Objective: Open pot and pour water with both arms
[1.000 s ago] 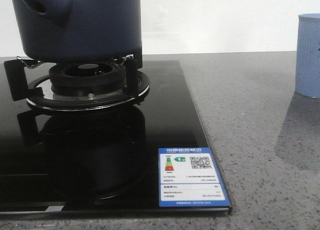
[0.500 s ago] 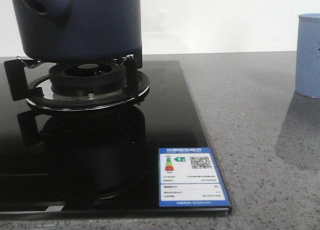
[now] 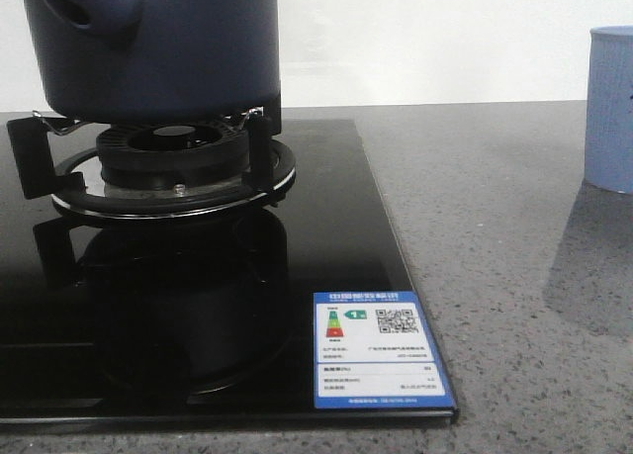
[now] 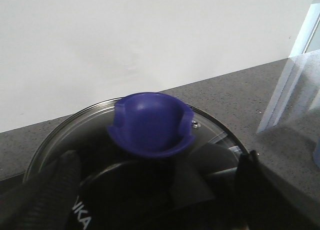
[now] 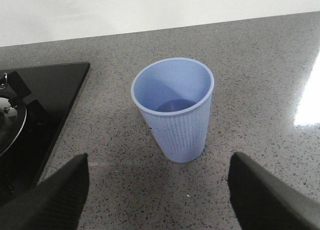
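Sitting on the burner grate [image 3: 173, 172] of a black glass hob [image 3: 336, 246] at the desk's left edge is the dark navy pot [image 3: 168, 48], its glass lid [image 4: 210, 135] on. The left gripper [image 4: 160, 190], fingers spread wide, hangs just short of the lid's purple knob [image 4: 150, 122]; an off-centre grab could let the lid slip. The right gripper [image 5: 160, 190], fingers apart, faces an upright ribbed blue cup [image 5: 175, 109] near the right edge, easily tipped. Nothing blocks either approach
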